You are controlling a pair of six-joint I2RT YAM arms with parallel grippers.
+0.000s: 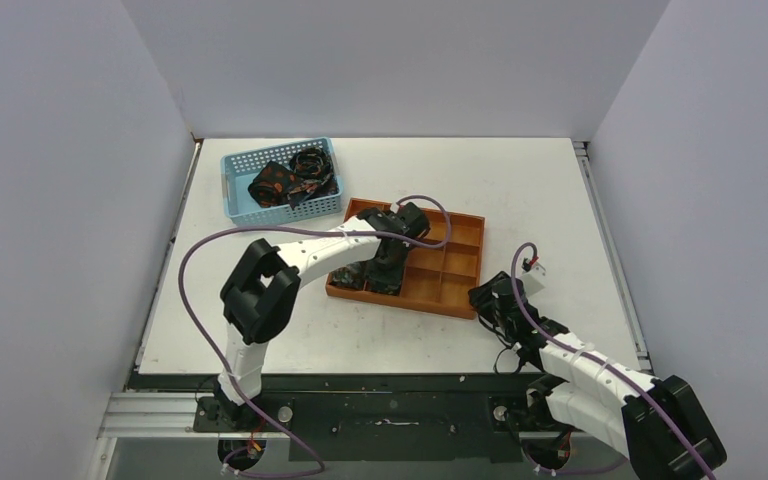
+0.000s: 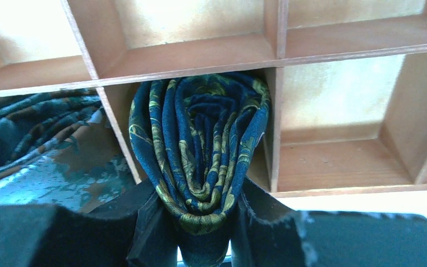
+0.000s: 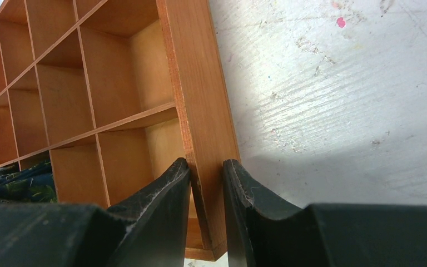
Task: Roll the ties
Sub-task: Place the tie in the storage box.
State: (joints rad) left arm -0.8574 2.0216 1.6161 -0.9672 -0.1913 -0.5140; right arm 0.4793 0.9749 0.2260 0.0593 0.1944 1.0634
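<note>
Rolled tie [image 2: 200,150]: gripped edge-on by the left pincer [image 2: 200,188], with its spiral end facing the wrist camera. It sits in a near-row compartment of the orange tray [image 1: 463,216]. The adjacent compartment holds a second tie [image 2: 33,128]. Right pincer [image 3: 207,167]: closed on the tray's side wall, one finger inside and one outside. The tray lies on the white worktop [image 1: 520,180]. Beyond it, a light-blue basket [image 1: 236,185] contains further ties [image 1: 295,177], well apart from both pincers.
</note>
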